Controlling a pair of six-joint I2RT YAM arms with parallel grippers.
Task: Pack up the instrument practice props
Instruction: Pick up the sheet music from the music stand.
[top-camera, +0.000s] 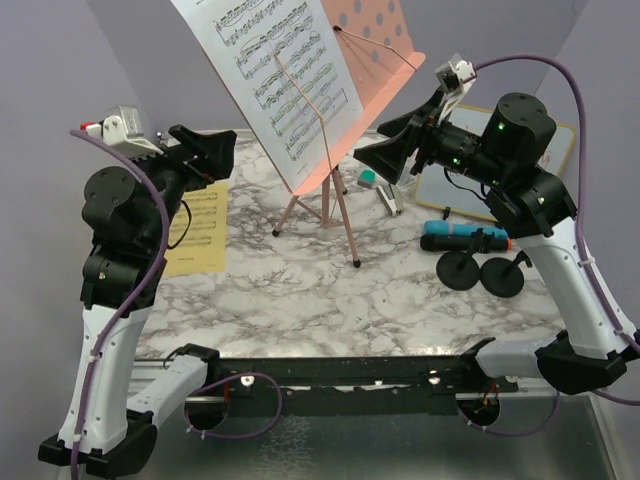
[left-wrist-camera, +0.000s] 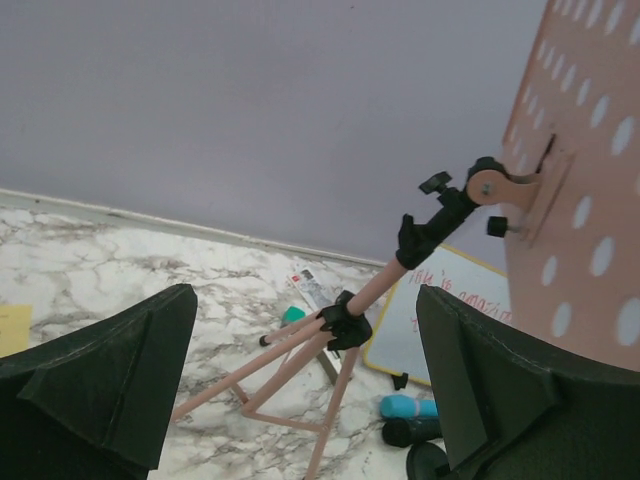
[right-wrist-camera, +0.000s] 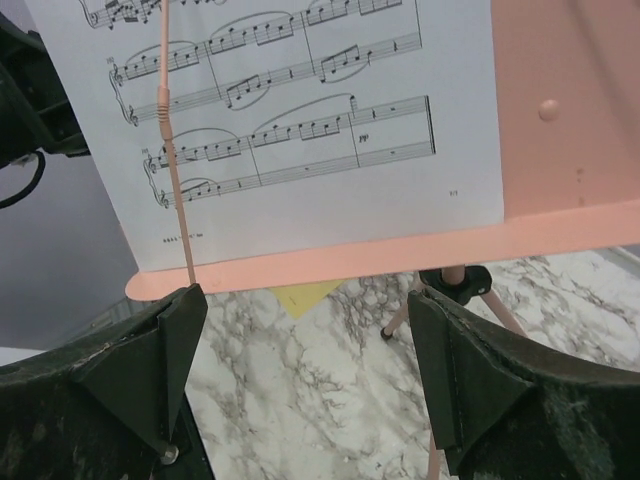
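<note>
Upright toward the back of the marble table (top-camera: 300, 290), the pink music rack (top-camera: 372, 40) holds sheet-music pages (top-camera: 280, 80). Both arms are raised: the left gripper (top-camera: 212, 150) gapes behind it and the right gripper (top-camera: 392, 150) spreads wide facing the pages, neither grasping. The walls (top-camera: 130, 60) are lilac.

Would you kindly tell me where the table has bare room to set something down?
Bare marble runs along the near edge, between the yellow sheet and the round mic bases. The far right is crowded: whiteboard, microphones, stapler, eraser.
</note>
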